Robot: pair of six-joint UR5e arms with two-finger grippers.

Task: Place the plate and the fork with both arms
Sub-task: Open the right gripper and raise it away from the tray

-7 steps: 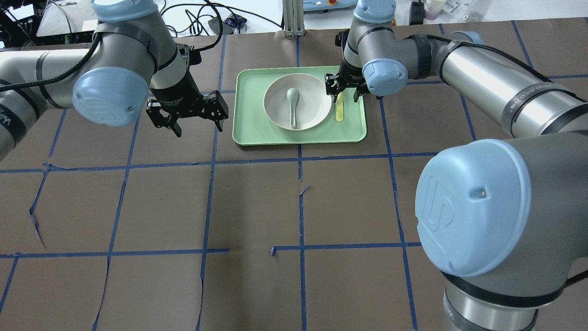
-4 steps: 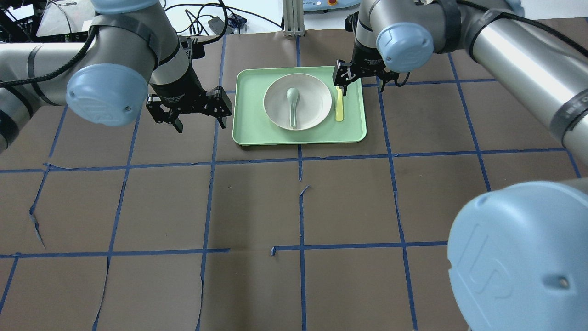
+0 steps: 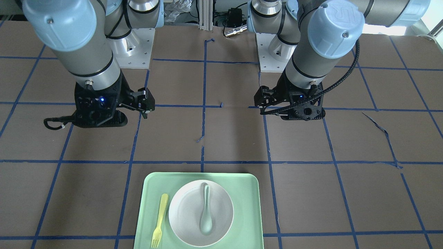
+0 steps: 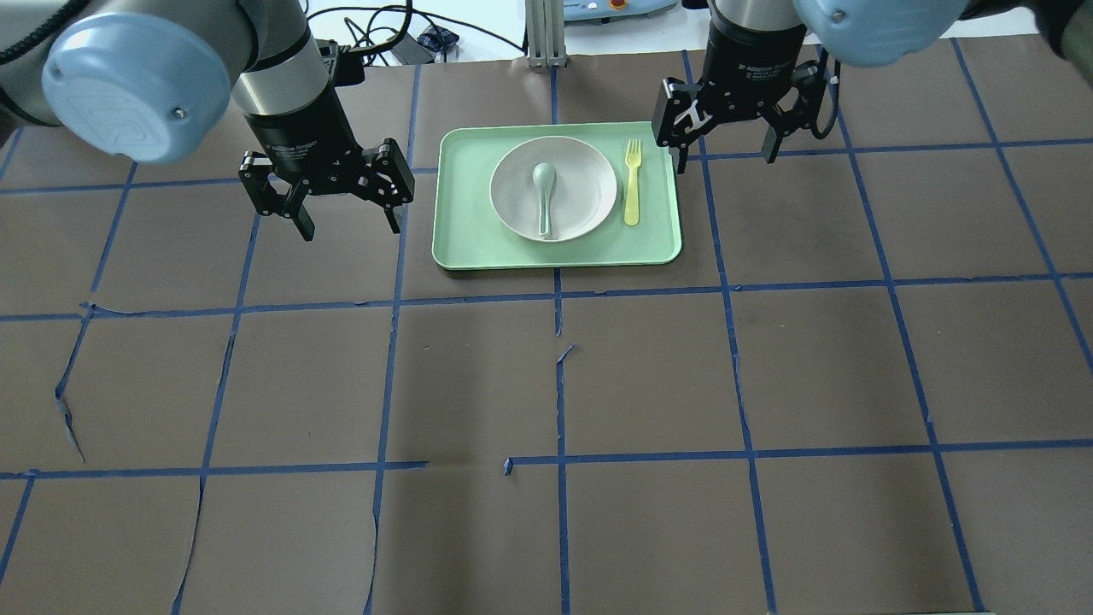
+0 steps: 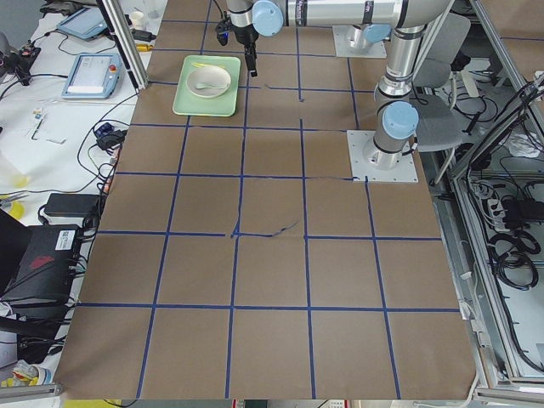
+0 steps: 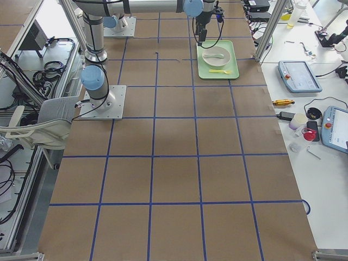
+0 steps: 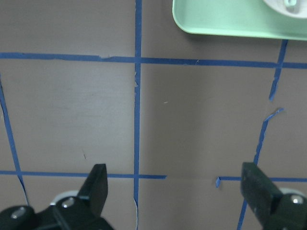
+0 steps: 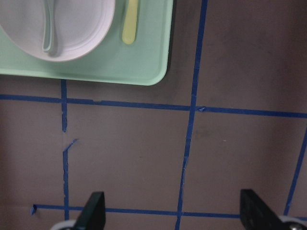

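Overhead, I read the job as all but done. The plate point(image 4: 581, 184) sits in the middle of the green tray point(image 4: 461, 243), and the fork point(image 4: 632, 184) lies flat on the tray just beside the plate's right rim, tines pointing away from the robot. A pale spoon point(image 4: 543, 192) lies inside the plate. The left tool point(image 4: 348, 218) hangs released and empty over bare worktop point(image 4: 598, 384), off the tray's left edge. The right tool point(image 4: 724, 154) is likewise spread wide and holds nothing, just past the tray's far right corner. As far as I can judge, only parking the arms is left.

From across the worktop the layout agrees: fork and plate lie side by side on the tray, close together, though I cannot tell whether they touch. Both tools are well apart from the tray.

The two side views show the tray small at the far end and add nothing.

The left wrist camera sees wide-apart fingers with only worktop between them, and a tray corner at the top. The right wrist camera shows the same gap, with the tray, plate, spoon and fork handle above.

My count: one plate, one fork, one spoon, one tray, two tools.
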